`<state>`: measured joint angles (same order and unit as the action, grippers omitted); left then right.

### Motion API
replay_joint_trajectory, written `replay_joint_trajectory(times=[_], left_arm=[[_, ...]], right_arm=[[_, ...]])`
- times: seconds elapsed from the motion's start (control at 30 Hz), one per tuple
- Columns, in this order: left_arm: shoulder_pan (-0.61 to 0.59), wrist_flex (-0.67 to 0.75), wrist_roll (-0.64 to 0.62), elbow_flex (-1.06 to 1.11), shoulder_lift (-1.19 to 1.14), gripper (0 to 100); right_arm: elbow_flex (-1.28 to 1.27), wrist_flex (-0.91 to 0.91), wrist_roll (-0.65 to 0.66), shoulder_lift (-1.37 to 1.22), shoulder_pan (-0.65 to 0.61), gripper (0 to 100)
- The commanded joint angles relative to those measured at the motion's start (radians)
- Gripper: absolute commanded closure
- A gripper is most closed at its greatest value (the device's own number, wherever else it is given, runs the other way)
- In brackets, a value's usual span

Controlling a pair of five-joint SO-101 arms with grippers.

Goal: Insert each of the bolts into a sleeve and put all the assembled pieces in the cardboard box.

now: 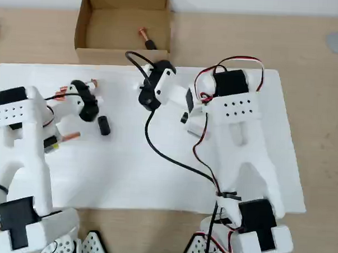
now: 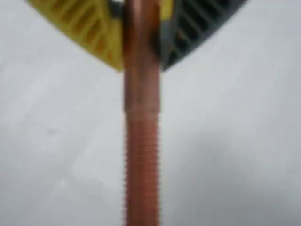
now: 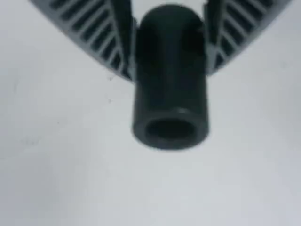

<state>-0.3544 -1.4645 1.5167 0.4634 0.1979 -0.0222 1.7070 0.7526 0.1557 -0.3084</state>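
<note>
Progress: one assembled piece point(image 1: 146, 38), a copper bolt seated in a black sleeve, lies inside the cardboard box point(image 1: 83, 30) at the far edge of the worktop point(image 1: 307, 48).

A second pair is in hand but not yet joined. The left end effector point(image 2: 141, 42) is clamped on a bolt point(image 2: 141, 141) over the left of the white sheet point(image 1: 156, 171). The right end effector point(image 3: 169, 68) grips a sleeve point(image 3: 170, 94) near the box, well apart from that bolt.

A spare sleeve point(image 1: 104, 125) and a loose bolt point(image 1: 71, 136) lie on the sheet by the left arm. By my judgement, most of the task remains.

Materials: the held bolt is copper-coloured metal, with a smooth shank that changes to fine thread. The sleeve is a matte black cylinder with a round open bore. The fingers point(image 2: 89, 28) are ribbed.
</note>
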Motion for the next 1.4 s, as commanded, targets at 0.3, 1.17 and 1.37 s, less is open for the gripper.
replay_joint_trajectory(times=[0.3, 1.17, 1.37], left_arm=[[-0.002, 0.287, -0.149, 0.1, -0.093, 89], [-0.084, 0.006, -2.457, -0.061, -0.09, 87], [-0.08, -0.003, -2.59, -0.055, -0.096, 87]], right_arm=[[-0.001, 0.005, 0.029, 0.041, 0.013, 98.6], [-0.053, -0.003, 0.049, 0.044, 0.008, 98.6], [-0.05, -0.005, 0.054, 0.041, 0.007, 98.6]])
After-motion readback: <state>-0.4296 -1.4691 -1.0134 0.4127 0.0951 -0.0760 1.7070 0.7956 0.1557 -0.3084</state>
